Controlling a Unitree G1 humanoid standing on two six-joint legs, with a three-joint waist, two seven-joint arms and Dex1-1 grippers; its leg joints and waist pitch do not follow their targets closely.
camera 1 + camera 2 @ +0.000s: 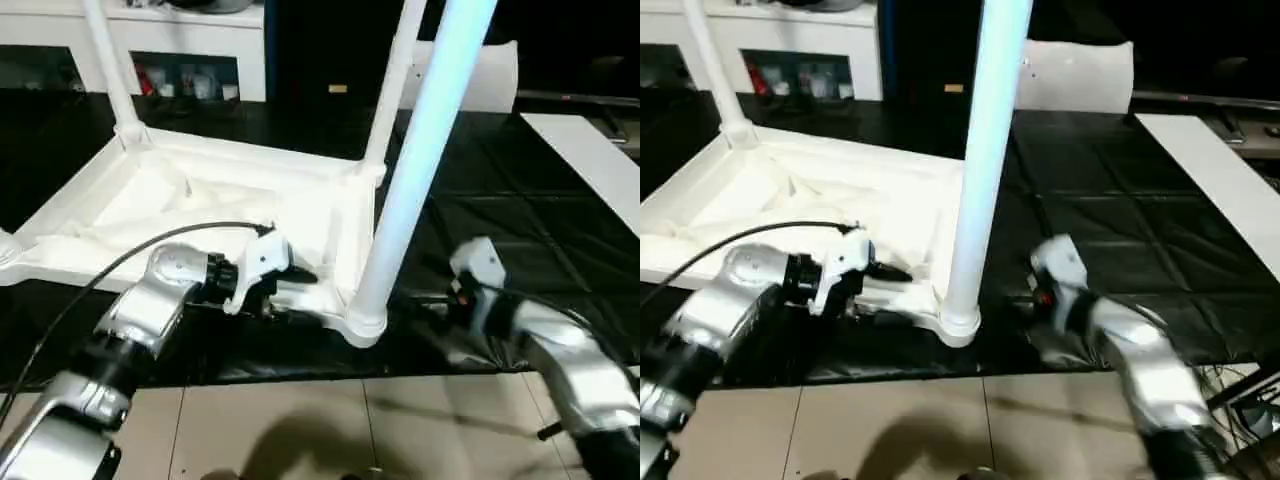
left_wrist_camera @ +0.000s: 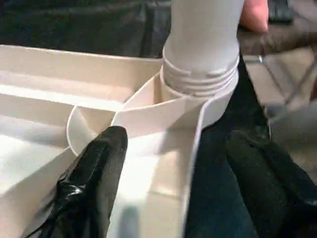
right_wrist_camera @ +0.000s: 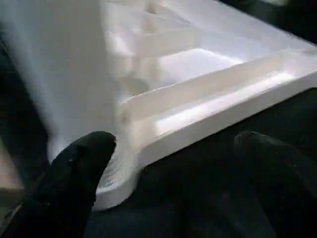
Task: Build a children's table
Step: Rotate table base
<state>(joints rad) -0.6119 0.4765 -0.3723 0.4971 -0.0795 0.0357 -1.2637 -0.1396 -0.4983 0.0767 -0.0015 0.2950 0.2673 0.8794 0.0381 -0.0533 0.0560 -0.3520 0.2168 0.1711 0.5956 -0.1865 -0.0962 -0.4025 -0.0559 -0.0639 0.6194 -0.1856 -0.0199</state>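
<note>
White plastic, the upturned tabletop [image 1: 200,215] lies ribbed side up on the black-covered counter [image 1: 500,230], spreading away beyond the left gripper [image 2: 168,173] and to the left of the right gripper [image 3: 168,173]. Three white tube legs stand in its round corner sockets: the nearest leg [image 1: 415,170] rises just ahead of the left gripper, between the two grippers, and two more legs [image 1: 108,65] [image 1: 395,80] stand at the far corners. The left gripper is open, one black finger [image 2: 94,173] inside the tabletop's rim and the other outside it, straddling the edge wall below the near socket [image 2: 198,94]; whether they press it I cannot tell. The right gripper is wide open and holds nothing, its fingers [image 3: 74,173] near the same corner.
</note>
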